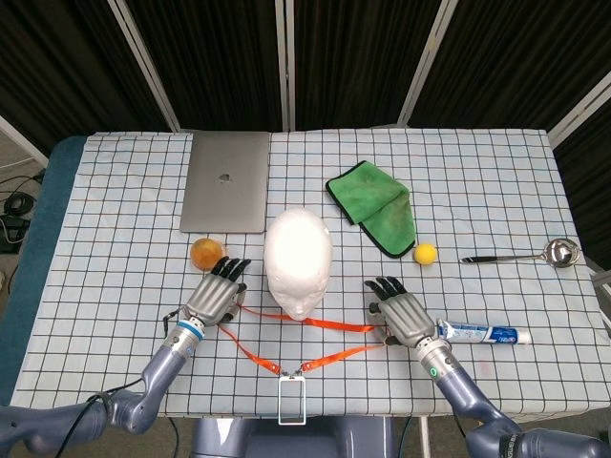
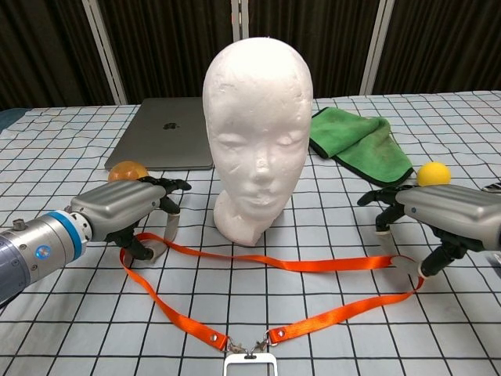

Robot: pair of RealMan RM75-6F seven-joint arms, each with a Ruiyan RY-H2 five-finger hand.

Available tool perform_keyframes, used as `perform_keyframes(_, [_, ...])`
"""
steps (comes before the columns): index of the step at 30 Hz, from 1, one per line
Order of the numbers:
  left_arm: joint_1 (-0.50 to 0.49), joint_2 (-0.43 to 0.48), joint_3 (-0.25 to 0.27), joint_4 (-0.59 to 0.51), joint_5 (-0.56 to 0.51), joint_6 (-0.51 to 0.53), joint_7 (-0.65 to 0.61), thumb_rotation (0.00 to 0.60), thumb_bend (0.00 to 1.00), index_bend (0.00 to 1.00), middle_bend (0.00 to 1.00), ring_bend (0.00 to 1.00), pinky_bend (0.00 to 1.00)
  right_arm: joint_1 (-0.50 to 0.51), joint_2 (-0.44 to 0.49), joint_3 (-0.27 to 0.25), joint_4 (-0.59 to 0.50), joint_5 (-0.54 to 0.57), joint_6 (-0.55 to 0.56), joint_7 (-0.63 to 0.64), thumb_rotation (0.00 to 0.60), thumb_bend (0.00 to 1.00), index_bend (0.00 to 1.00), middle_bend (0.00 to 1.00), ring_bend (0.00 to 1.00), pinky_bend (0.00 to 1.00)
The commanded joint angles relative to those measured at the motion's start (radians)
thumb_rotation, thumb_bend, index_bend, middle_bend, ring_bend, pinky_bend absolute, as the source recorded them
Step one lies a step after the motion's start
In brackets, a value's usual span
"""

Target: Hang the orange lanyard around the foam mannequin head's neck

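While both hands' fingers point(image 2: 167, 222) seemingly pinch the orange lanyard point(image 2: 313, 263), it lies flat.

One foam head point(image 1: 298, 262), one lanyard point(image 2: 258, 270) (orange), one laptop point(image 1: 226, 181), one cloth point(image 1: 375, 206), two balls point(image 1: 425, 253), one ladle point(image 1: 520, 256), one toothpaste tube point(image 1: 485, 334)

Laptop point(image 1: 225, 195), green cloth point(image 1: 374, 207), yellow ball point(image 1: 425, 253), ladle point(image 1: 520, 256)

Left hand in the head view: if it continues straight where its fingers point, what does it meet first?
Probably the laptop: the left hand points between the orange ball and the foam head, toward the laptop. Depth unclear.
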Motion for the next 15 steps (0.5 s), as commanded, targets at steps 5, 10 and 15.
perform_keyframes(5, [0.000,-0.002,0.009,0.001,0.025,0.021,-0.034,0.600,0.46,0.68,0.00,0.00,0.00,-0.002,0.003,-0.004,-0.003,-0.020,0.006,0.009,0.600,0.40,0.72,0.09,0.00,0.00])
perform_keyframes(10, [0.010,0.013,0.027,-0.015,0.079,0.060,-0.069,0.600,0.46,0.70,0.00,0.00,0.00,-0.004,0.017,-0.017,-0.011,-0.065,0.019,0.022,0.600,0.40,0.72,0.10,0.00,0.00])
perform_keyframes(15, [0.029,0.057,0.064,-0.056,0.176,0.130,-0.115,0.600,0.46,0.71,0.00,0.00,0.00,-0.003,0.045,-0.045,-0.005,-0.187,0.058,0.079,0.600,0.40,0.72,0.10,0.00,0.00])
